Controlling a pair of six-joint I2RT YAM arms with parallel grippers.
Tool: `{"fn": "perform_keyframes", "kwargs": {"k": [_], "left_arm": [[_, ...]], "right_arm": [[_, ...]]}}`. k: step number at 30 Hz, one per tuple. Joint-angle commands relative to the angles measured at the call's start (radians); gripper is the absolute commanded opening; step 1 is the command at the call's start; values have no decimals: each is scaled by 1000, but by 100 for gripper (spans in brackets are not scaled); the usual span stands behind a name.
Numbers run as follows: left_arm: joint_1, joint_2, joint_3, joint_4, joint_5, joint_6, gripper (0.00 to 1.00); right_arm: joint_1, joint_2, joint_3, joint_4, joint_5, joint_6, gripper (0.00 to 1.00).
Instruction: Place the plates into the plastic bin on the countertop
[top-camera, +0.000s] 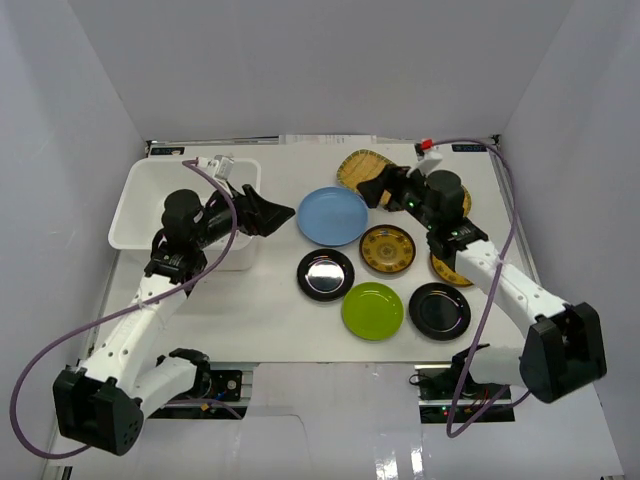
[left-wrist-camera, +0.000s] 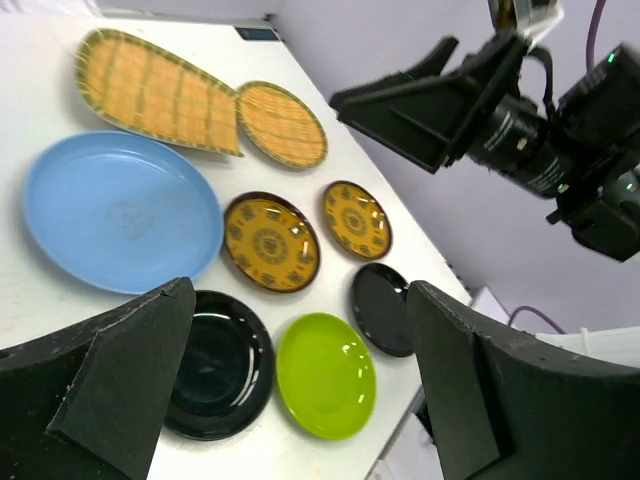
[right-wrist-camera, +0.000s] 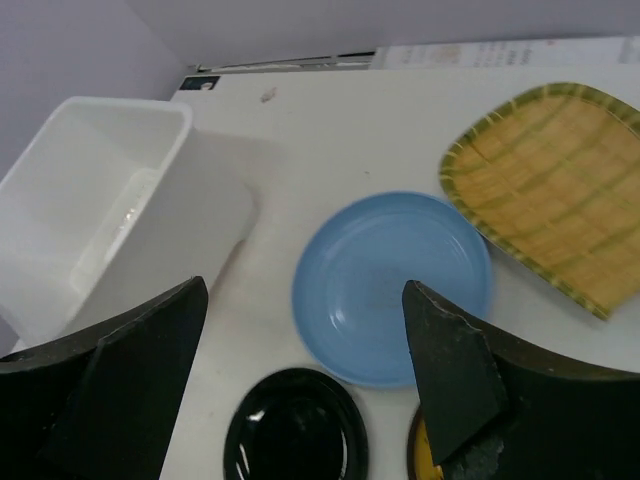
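Note:
The white plastic bin (top-camera: 125, 215) stands at the far left of the countertop (top-camera: 270, 320); the right wrist view shows it (right-wrist-camera: 130, 103) with nothing inside. A light blue plate (top-camera: 333, 216), two glossy black plates (top-camera: 325, 274) (top-camera: 439, 310), a lime green plate (top-camera: 372, 310), a gold-patterned plate (top-camera: 388, 249) and a bamboo plate (top-camera: 362, 168) lie right of it. A second gold-patterned plate (top-camera: 445, 268) is partly under the right arm. My left gripper (top-camera: 270, 213) is open and empty between bin and blue plate. My right gripper (top-camera: 380, 187) is open and empty above the bamboo plate's near edge.
The left wrist view shows the blue plate (left-wrist-camera: 120, 210), both bamboo plates (left-wrist-camera: 150, 90) (left-wrist-camera: 282, 123), both gold ones (left-wrist-camera: 270, 242) (left-wrist-camera: 357, 219), the green one (left-wrist-camera: 325, 375) and the right gripper (left-wrist-camera: 440, 95). Grey walls enclose three sides.

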Motion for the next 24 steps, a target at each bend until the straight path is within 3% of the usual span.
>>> {"fn": "perform_keyframes", "kwargs": {"k": [1,4,10,11,12,14,17,19,22,24], "left_arm": [[-18,68,40,90,115,-105,98],[-58,172,75,164,131,-156,98],[-211,478,299,55,-127,-102,98],[-219,523,383,12,-155,-96,97],[-225,567,416,4,-213,-97,82],[-225,693,538,-28,-276,-79,75],[-226,914,724,-170,-420,-15,73],[-225,1099,937,-286,-474,43,73],[-203,1253,1174,-368,-451,58,73],[-181,1360,1256,-401,-449,54,73]], "right_arm": [[-104,-100,-151,10,-69,-19,83],[-194,-162,-208,-8,-104,-11,79],[-334,-242,-298,-25,-131,28,65],[-342,-251,-311,-25,-135,42,64],[-350,-261,-320,-25,-138,44,61],[-357,-271,-343,-26,-163,45,61],[-357,-280,-371,-25,-201,49,60],[-357,-291,-392,-13,-229,55,59],[-356,-298,-403,-8,-261,64,59],[-350,-303,-414,23,-293,82,59]]}}
